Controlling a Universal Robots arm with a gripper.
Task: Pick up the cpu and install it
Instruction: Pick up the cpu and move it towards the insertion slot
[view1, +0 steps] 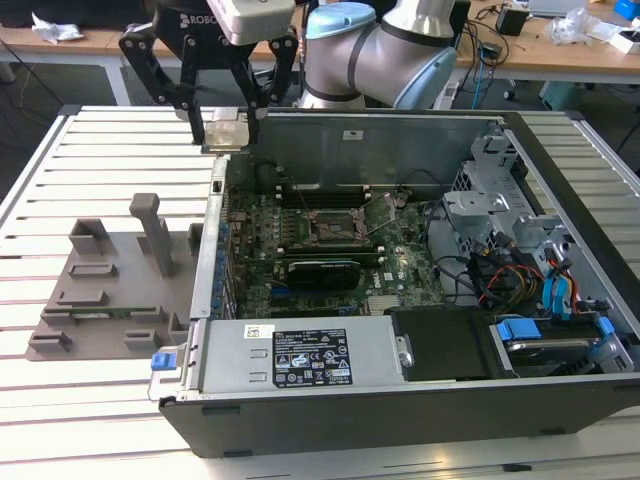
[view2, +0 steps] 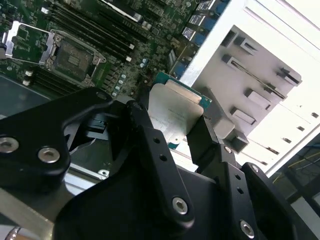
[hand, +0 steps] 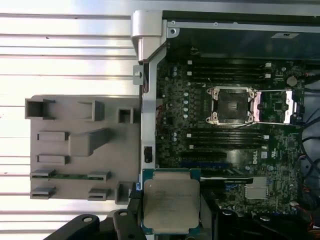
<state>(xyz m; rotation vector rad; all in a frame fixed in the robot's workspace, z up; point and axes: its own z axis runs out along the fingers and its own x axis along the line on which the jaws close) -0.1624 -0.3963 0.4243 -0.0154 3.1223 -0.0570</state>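
Above a slatted white worktop (view1: 100, 420), the black end effector (view1: 226, 131) clamps the silver square cpu (view1: 226, 134) (level) at a corner of the open dark computer case (view1: 400, 425).

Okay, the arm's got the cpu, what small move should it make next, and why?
Probably shift the cpu over the motherboard toward the open socket; the jaws grip it near the case's edge, well aside of the socket.
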